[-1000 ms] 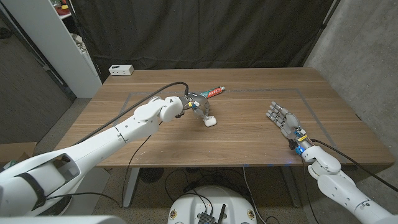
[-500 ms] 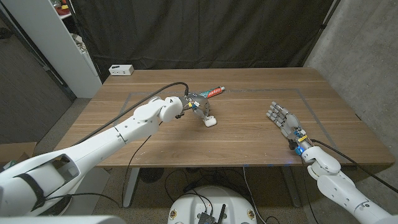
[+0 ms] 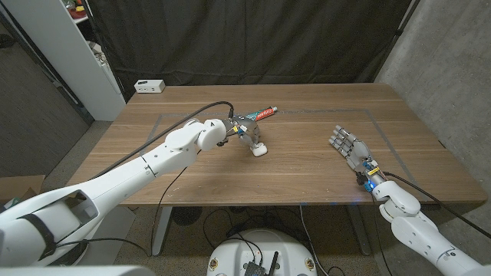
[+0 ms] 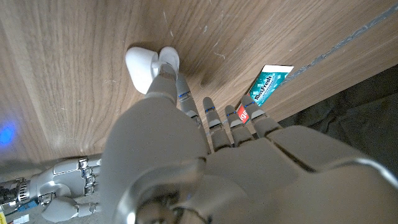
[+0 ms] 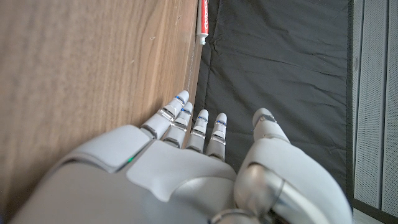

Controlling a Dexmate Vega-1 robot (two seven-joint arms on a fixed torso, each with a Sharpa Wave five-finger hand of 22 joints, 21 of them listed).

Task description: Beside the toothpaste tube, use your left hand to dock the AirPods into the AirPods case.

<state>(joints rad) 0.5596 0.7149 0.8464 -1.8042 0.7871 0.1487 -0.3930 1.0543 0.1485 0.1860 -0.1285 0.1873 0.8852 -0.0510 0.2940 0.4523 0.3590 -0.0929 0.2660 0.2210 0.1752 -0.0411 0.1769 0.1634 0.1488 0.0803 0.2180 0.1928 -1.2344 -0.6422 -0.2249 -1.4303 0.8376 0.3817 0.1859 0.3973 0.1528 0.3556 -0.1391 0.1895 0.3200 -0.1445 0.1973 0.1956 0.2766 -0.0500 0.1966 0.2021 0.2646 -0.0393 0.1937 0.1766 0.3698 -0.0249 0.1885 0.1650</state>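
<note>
Reaching over the middle of the table (image 3: 307,165), the left hand (image 3: 244,132) is hovering at the case (image 3: 259,149), a small white rounded box lying on the wood just in front of the tube (image 3: 261,113). In the left wrist view the hand (image 4: 186,155) is showing its palm side, with one finger (image 4: 163,78) stretching out and touching the case (image 4: 142,65) at its rim, while the other fingers are lying straight and side by side, pointing toward the tube (image 4: 264,90). Nothing is sitting visibly inside that hand, but whether a fingertip and thumb are pinching the case is impossible to tell. The AirPods themselves are too small to pick out.

The tube is lying flat near the far side of the table, red cap end pointing right in the head view, its teal and red print showing past the fingers in the wrist view.

The right hand (image 3: 349,146) is waiting well apart on the right side of the table, fingers spread and holding nothing. In its own wrist view the hand (image 5: 180,162) is showing straight fingers apart, with the tube (image 5: 202,22) far off at the wood's edge.

A white box (image 3: 149,86) is sitting at the table's far left corner.
</note>
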